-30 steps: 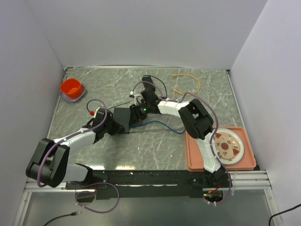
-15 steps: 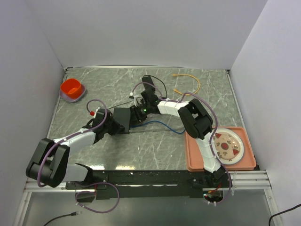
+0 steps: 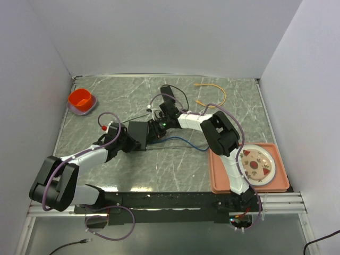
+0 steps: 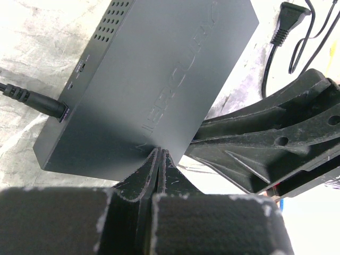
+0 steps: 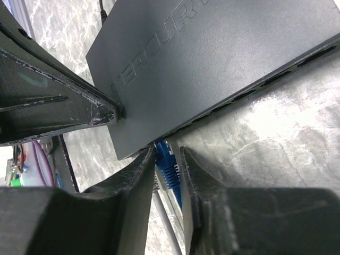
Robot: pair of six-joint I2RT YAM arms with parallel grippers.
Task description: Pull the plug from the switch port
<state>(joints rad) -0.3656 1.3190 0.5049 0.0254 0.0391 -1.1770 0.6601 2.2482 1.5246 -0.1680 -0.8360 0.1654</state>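
Observation:
The flat matte-black switch [image 3: 139, 135] lies mid-table and fills the left wrist view [image 4: 159, 74] and the right wrist view [image 5: 212, 64]. A blue plug [image 5: 168, 163] sits in a port on its long side edge, and its blue cable [image 3: 183, 140] runs off to the right. My right gripper [image 5: 169, 154] straddles the plug, its fingers closing in from both sides. My left gripper [image 4: 159, 153] is shut, and its tips rest on the switch's near edge. A black lead [image 4: 32, 99] is plugged into another side of the switch.
A red bowl [image 3: 81, 99] stands at the back left. A yellow cable [image 3: 214, 90] lies at the back right. A black adapter brick [image 3: 167, 90] with a thin lead and a two-prong plug [image 4: 289, 16] lies behind the switch. A pink tray [image 3: 223, 178] holds a plate [image 3: 257, 163] at the front right.
Almost nothing has changed. The right gripper has edged slightly toward the switch. The left arm and the switch have stayed put.

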